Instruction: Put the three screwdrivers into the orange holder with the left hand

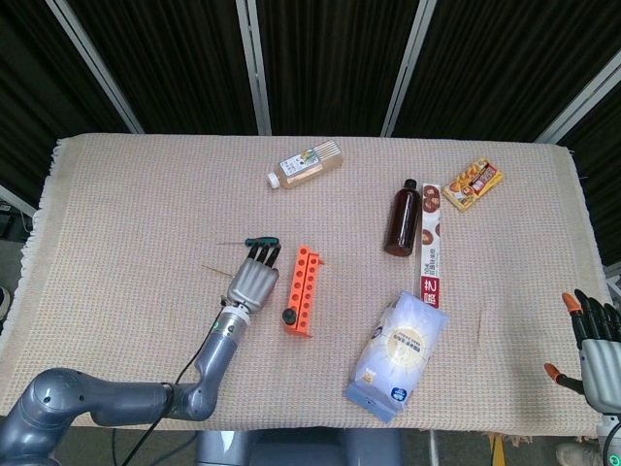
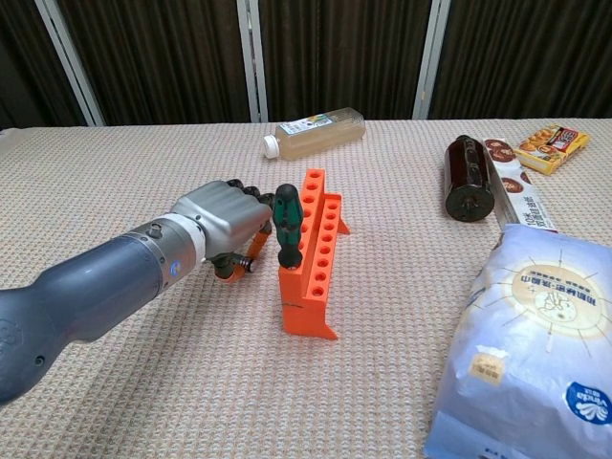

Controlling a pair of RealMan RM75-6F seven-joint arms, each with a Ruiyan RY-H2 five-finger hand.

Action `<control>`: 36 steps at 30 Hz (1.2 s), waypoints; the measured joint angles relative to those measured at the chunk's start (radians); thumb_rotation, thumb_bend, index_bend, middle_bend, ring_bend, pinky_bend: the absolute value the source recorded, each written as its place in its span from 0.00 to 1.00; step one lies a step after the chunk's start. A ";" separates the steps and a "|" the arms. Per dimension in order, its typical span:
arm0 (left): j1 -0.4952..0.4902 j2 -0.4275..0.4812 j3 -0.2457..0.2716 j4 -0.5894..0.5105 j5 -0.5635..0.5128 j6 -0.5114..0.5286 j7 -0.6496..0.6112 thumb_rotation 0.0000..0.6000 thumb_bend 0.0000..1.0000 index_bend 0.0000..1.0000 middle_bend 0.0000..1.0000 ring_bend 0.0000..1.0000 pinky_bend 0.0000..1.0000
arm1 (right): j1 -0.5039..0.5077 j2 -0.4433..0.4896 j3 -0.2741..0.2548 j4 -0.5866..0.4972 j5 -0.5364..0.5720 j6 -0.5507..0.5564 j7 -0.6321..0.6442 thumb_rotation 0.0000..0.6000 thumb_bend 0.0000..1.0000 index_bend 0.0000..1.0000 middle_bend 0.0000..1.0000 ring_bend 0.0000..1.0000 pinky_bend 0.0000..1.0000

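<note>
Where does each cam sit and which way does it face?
Head view: high, looking steeply down on the table; shows the left hand, its arm, and the right hand at the lower right edge.
Chest view: low, looking across the table toward the dark curtains; only the left hand and arm.
Both show the orange holder and the bottles.

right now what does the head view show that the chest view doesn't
Only the head view shows the right hand at the table's lower right edge, fingers apart and empty, plus a green-handled screwdriver lying on the cloth beyond the left hand. The chest view shows a screwdriver standing upright in the orange holder, seen side-on, the head view from above. Both show the left hand beside the holder, the juice bottle and the brown bottle.
</note>
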 measured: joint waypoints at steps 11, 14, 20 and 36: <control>0.030 0.016 -0.005 -0.023 0.081 0.019 -0.112 1.00 0.58 0.73 0.08 0.00 0.00 | -0.002 -0.002 -0.001 0.007 -0.008 0.007 0.011 1.00 0.00 0.00 0.00 0.00 0.00; 0.052 0.047 -0.016 -0.066 0.120 0.033 -0.186 1.00 0.59 0.73 0.09 0.00 0.00 | -0.002 -0.003 -0.002 0.010 -0.012 0.010 0.015 1.00 0.00 0.00 0.00 0.00 0.00; 0.105 0.138 -0.049 -0.183 0.167 0.043 -0.351 1.00 0.59 0.72 0.10 0.00 0.00 | -0.004 -0.006 -0.004 0.016 -0.020 0.015 0.022 1.00 0.00 0.00 0.00 0.00 0.00; 0.277 0.403 -0.190 -0.481 0.306 -0.011 -1.040 1.00 0.60 0.71 0.12 0.00 0.00 | -0.001 -0.008 -0.006 0.016 -0.028 0.015 0.023 1.00 0.00 0.00 0.00 0.00 0.00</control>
